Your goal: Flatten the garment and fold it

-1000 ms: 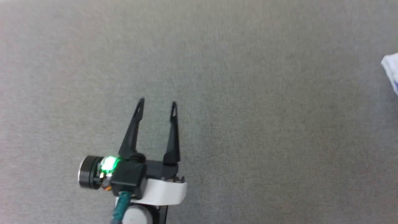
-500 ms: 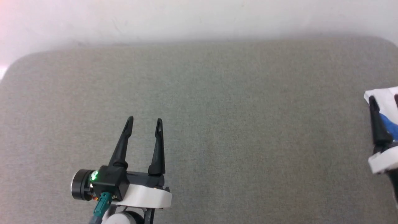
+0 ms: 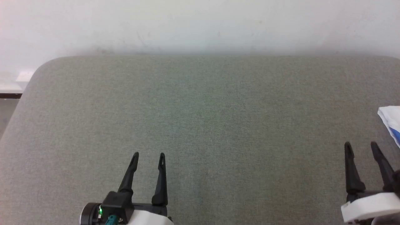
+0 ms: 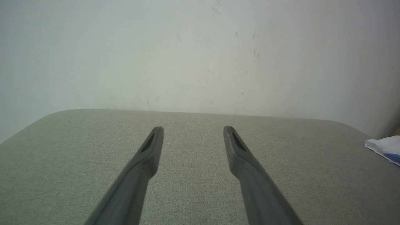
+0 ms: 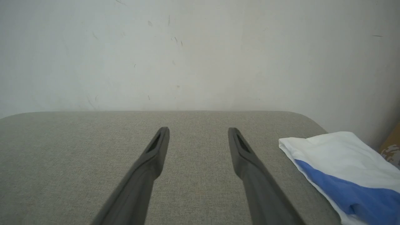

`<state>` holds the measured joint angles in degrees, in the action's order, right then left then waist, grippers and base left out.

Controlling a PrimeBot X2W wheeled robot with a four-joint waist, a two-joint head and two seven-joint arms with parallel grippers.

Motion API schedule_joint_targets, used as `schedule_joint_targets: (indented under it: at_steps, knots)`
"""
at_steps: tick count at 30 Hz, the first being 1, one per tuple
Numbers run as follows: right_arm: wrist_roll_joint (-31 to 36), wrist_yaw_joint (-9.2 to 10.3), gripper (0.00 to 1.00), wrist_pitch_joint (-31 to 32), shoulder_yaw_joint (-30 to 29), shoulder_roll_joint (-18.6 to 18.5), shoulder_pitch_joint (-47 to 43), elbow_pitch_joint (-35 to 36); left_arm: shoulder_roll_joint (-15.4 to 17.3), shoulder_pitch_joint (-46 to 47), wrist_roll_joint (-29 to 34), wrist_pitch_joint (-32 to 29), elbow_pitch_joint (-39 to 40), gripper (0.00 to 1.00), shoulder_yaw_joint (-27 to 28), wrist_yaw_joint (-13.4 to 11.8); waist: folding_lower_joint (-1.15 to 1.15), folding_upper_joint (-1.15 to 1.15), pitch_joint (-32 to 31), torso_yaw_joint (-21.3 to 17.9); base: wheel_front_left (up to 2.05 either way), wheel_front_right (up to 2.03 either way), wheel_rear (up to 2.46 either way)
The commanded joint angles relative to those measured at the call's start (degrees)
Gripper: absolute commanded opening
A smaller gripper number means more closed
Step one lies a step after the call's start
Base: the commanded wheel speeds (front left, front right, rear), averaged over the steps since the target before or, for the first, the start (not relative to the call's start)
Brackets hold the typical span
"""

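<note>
ROBOT FINISHED: A 2-armed robot faces a grey padded table [image 3: 200,103] with both tools poised over its near side. The left gripper [image 3: 148,154] and the right gripper [image 3: 360,144] each have their 2 dark fingers spread wide, with nothing between them. The garment [image 3: 391,120], a white bundle with a blue band, lies at about 2 o'clock from the right gripper and apart from it. Part of it runs out of the head view, so its full lie cannot be told.

The main hazard is its position. The shirt appears to sit close to the table's 3 o'clock edge, where a shove from a finger rather than a clean pinch could nudge it over. Pinching just 1 thin layer could drag the whole bundle. A low approach could snag the table's cloth cover.

The room lies the other way. Bare surface runs from 9 o'clock through 12 o'clock to rounded far corners, with a pale wall [image 3: 200,25] close behind the far edge.
</note>
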<state>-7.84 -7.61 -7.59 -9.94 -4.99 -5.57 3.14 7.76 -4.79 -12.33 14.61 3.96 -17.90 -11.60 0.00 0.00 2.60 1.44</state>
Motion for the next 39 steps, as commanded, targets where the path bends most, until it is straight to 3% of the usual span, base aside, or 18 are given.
schedule_joint_targets:
  at_steps: [1, 16, 17, 39]
  knots:
    - [0.87, 0.12, 1.0, -0.01, -0.5, 0.57, -1.2, 0.37, -0.14, -0.88, -0.43, 0.27, -0.21, 1.0, 0.32, 0.02, 0.0, 0.0, -0.25, 0.37, 0.0, 0.0, 0.0]
    - [1.58, 0.12, 1.0, -0.31, -0.17, 2.09, -1.43, 0.39, -1.57, -0.98, 1.07, 0.38, 0.09, 1.0, 1.07, 0.64, 0.0, 0.0, 1.51, -0.38, 0.0, 0.0, 0.0]
    - [1.4, 0.0, 0.0, -0.15, -0.44, 1.81, -1.85, 0.02, -1.47, -1.15, 0.41, 0.08, -0.06, 0.0, 0.85, 0.44, 0.01, 0.0, 1.39, -0.27, 0.0, 0.0, 0.0]
    - [2.26, 0.02, 0.0, 1.01, 0.76, 1.81, -0.87, -0.48, -1.97, -0.35, 1.92, -1.94, -0.6, 0.0, 3.06, 1.93, 0.01, 0.0, 0.86, -0.43, 0.0, 0.0, 0.0]
